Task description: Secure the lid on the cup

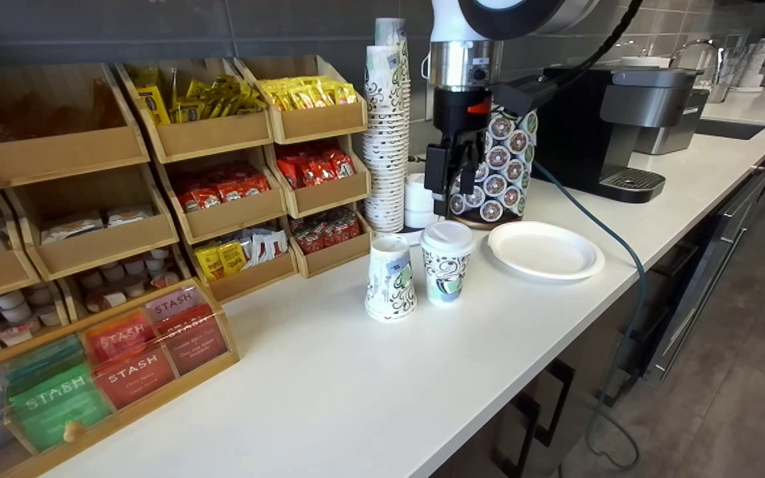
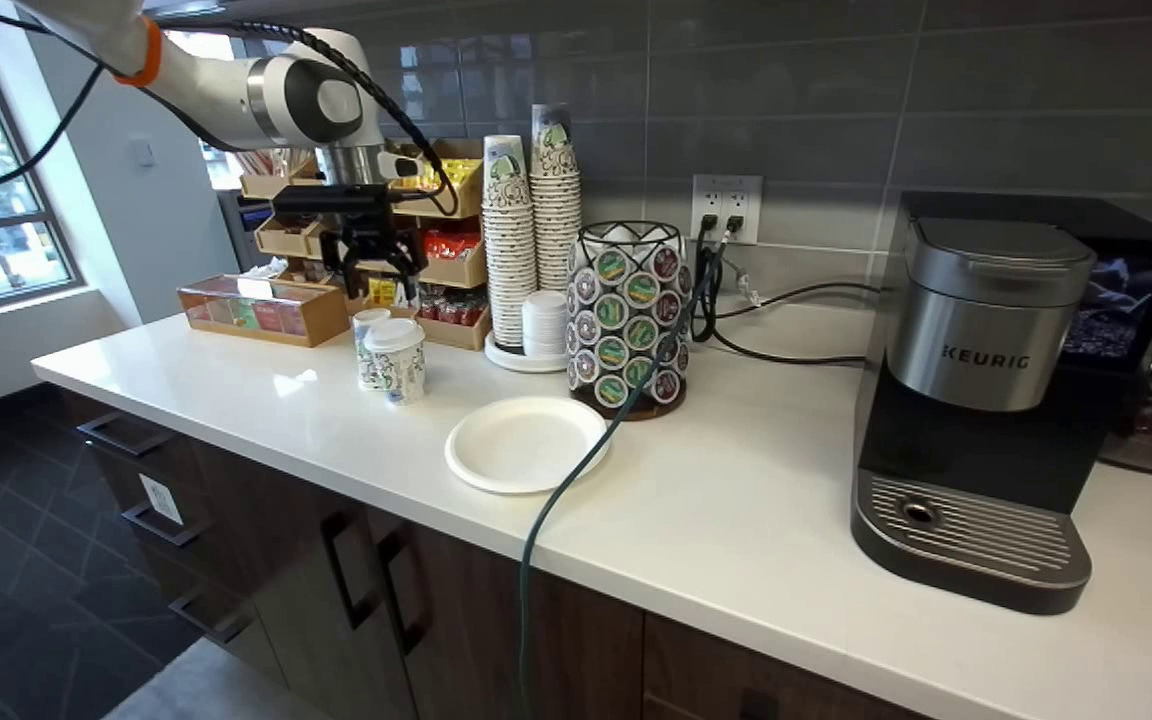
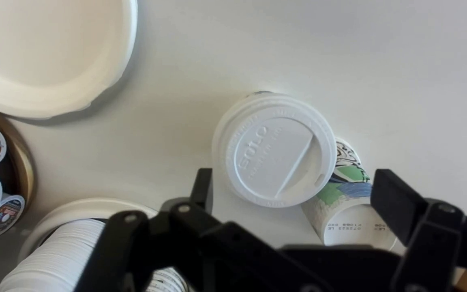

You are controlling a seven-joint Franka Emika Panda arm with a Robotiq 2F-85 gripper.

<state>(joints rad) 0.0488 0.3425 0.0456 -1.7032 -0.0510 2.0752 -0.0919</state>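
Observation:
The white lid (image 1: 448,236) sits on the mouth of the upright printed cup (image 1: 444,279) in both exterior views; it shows from above in the wrist view (image 3: 276,156), where the cup is almost wholly hidden beneath it. I cannot tell whether the lid's rim is pressed down all round. A near-identical second cup (image 1: 390,282) stands upside down close beside it; its base shows in the wrist view (image 3: 357,225). My gripper (image 1: 453,192) is open and empty, pointing down above the lidded cup and apart from it; its fingers are wide apart in the wrist view (image 3: 292,186).
A white plate (image 2: 528,445) lies near the lidded cup. Tall cup stacks (image 1: 386,133), a lid stack (image 2: 544,322) and a pod carousel (image 2: 631,320) stand at the back. Wooden bins (image 1: 223,192), a tea box (image 1: 123,372), a coffee machine (image 2: 986,400) and a hanging cable (image 2: 576,480) are around.

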